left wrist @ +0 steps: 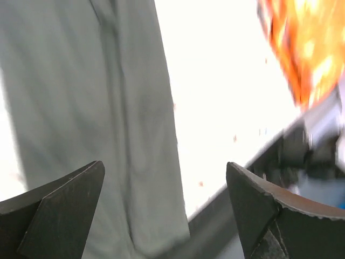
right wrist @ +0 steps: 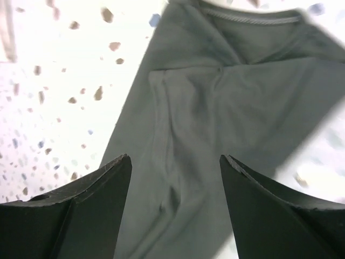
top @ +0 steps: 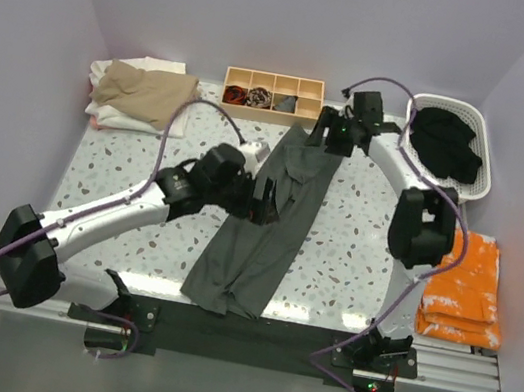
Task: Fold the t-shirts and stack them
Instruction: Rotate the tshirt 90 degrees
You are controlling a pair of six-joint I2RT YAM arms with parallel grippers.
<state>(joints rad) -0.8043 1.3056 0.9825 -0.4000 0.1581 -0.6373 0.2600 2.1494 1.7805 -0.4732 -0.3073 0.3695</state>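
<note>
A dark charcoal-grey t-shirt [top: 267, 227] lies folded into a long narrow strip, running diagonally from the back middle of the table to its front edge. My left gripper [top: 267, 197] hovers open over the strip's middle. In the left wrist view the grey cloth [left wrist: 81, 97] fills the left side below the empty left gripper [left wrist: 164, 183]. My right gripper [top: 328, 139] stands open above the strip's far end. The right wrist view shows the collar [right wrist: 253, 19] and creased cloth [right wrist: 215, 108] beneath the open right gripper [right wrist: 175, 162], nothing held. Tan and white t-shirts [top: 143, 94] are piled at the back left.
A white basket [top: 486, 134] at the back right holds a black t-shirt [top: 444, 142]. A wooden tray [top: 274, 82] with small rolled bundles stands at the back middle. Folded orange cloths [top: 464, 288] lie at the right edge and show blurred as the orange cloths [left wrist: 307, 48].
</note>
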